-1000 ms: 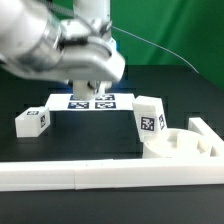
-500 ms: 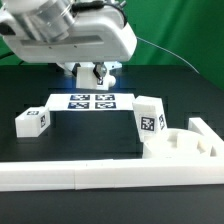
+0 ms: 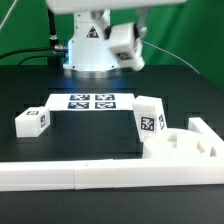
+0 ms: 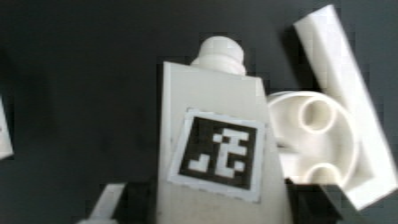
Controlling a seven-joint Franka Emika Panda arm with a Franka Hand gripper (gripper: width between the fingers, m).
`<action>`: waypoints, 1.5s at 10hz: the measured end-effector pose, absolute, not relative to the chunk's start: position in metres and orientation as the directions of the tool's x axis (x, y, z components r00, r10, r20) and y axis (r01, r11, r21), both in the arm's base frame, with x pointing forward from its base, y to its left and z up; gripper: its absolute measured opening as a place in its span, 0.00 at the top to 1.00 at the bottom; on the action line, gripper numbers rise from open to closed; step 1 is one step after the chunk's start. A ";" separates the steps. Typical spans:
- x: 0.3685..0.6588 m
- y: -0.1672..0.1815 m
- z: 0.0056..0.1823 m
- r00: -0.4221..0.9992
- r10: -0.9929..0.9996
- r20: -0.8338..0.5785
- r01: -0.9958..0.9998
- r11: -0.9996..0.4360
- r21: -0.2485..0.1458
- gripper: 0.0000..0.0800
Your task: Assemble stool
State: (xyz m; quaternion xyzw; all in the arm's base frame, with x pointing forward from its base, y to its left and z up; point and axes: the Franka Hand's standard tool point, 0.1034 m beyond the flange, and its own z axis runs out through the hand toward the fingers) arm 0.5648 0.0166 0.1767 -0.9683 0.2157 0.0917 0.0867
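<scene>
My gripper [image 4: 217, 206] is shut on a white stool leg [image 4: 222, 120]. The leg carries a black-and-white tag and ends in a round peg at its far end, and a dark finger [image 4: 139, 200] presses each of its sides. In the exterior view the gripper [image 3: 124, 48] hangs high above the table's back. The round seat [image 3: 186, 146] lies at the exterior view's right, and the wrist view shows the seat [image 4: 313, 125] beyond the held leg. A second leg [image 3: 149, 121] stands against the seat. A third leg [image 3: 32, 120] lies at the left.
The marker board [image 3: 90, 102] lies flat on the black table behind the legs. A long white border rail [image 3: 90, 176] runs along the front, with a raised end piece [image 3: 208, 133] at the right. The robot's base [image 3: 88, 42] stands at the back.
The arm has risen from low over the marker board to high above the table's back, keeping its hold on the leg. The two legs on the table and the seat have not moved.
</scene>
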 end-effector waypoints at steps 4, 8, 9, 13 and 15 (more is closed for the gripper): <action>0.571 0.014 0.167 0.888 -0.460 0.013 -0.453 -0.879 -0.150 0.59; 0.610 0.065 0.190 0.946 -0.191 0.261 -0.206 -0.978 0.031 0.59; 0.613 0.077 0.187 0.930 -0.173 0.323 -0.185 -0.983 0.005 0.59; 0.616 0.088 0.184 0.929 -0.058 0.367 -0.082 -0.995 0.050 0.59; 0.634 0.085 0.178 0.920 0.137 0.367 0.089 -0.985 0.146 0.59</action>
